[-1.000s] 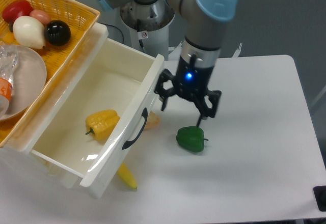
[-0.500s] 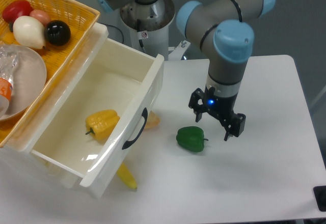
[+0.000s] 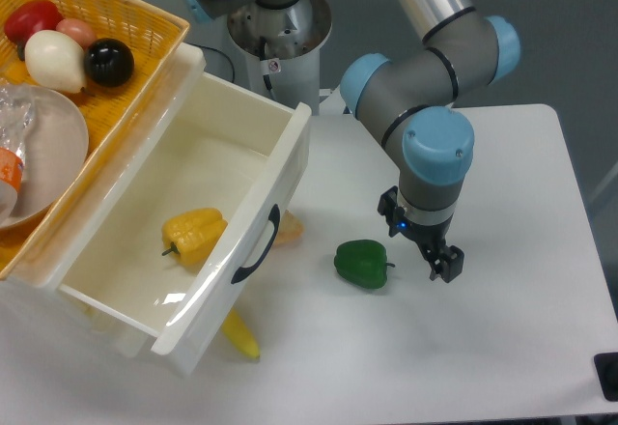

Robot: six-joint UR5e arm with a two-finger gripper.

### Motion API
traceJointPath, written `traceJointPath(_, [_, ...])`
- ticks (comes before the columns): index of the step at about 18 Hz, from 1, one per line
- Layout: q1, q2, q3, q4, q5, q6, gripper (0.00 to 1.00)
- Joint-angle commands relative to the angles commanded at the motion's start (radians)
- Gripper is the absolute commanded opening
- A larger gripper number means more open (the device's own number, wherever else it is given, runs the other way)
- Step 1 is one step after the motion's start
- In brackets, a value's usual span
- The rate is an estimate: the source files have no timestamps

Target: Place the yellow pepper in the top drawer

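The yellow pepper lies on the floor of the top drawer, which is pulled out wide with its dark handle facing the table. My gripper hovers over the white table to the right of the drawer, just right of a green pepper. It is open and holds nothing.
A yellow woven basket sits on the cabinet top with red, white and black round items and a bowl. A long slim yellow item and a pale orange item lie by the drawer front. The robot base stands behind.
My gripper has moved right and down, to just right of the green pepper, and turned. The yellow pepper and the drawer have not moved.
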Motion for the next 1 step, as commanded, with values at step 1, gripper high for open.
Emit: traceJointPath(1, [0.000, -0.002, 0.000, 0.000, 0.000, 0.000, 1.00])
